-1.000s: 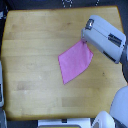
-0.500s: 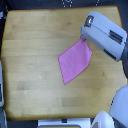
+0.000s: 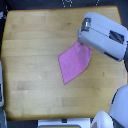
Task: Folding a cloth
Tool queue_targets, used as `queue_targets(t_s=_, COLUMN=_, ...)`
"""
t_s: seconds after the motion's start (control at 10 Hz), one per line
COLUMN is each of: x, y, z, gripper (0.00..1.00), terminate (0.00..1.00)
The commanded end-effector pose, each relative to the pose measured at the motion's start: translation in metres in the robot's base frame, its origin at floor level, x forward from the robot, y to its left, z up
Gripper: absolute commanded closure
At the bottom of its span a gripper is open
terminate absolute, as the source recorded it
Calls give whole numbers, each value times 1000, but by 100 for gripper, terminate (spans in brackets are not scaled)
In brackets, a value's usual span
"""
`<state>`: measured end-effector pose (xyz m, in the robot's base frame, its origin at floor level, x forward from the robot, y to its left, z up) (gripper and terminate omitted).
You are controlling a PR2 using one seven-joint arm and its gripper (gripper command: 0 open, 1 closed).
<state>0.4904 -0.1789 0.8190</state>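
Lying flat near the middle of the tabletop, a thin pink-magenta fabric cloth (image 3: pixel 74 62) spreads out as a four-sided, kite-like sheet, its longest point aimed toward the near edge and its upper corner tucked under the robot's arm. The light wooden table (image 3: pixel 35 45) beneath it is far larger than the cloth, with bare boards showing on every side. Over the cloth's upper corner, toward the exterior view's right, hangs the PR2's bulky white-and-grey forearm casing (image 3: pixel 102 36), which hides the gripper itself; whether its fingers are apart or pinched on the fabric cannot be told. Rounded white robot body parts (image 3: pixel 120 105) sit at the lower corner on the exterior view's right.
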Motion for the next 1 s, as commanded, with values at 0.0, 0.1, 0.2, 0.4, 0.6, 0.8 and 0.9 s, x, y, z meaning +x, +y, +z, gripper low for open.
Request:
queue_targets(t_s=0.0, x=-71, y=107, z=11, gripper=100, terminate=0)
queue_targets(t_s=0.1, x=-71, y=115, z=8, gripper=100, terminate=0)
queue_targets(t_s=0.2, x=-72, y=147, z=-6, gripper=100, terminate=0)
queue_targets(t_s=0.4, x=-70, y=162, z=-13, gripper=100, terminate=0)
queue_targets(t_s=0.6, x=-53, y=188, z=-18, gripper=100, terminate=0)
queue_targets(t_s=0.8, x=-45, y=211, z=-13, gripper=100, terminate=0)
queue_targets(t_s=0.9, x=-43, y=220, z=-4, gripper=100, terminate=0)
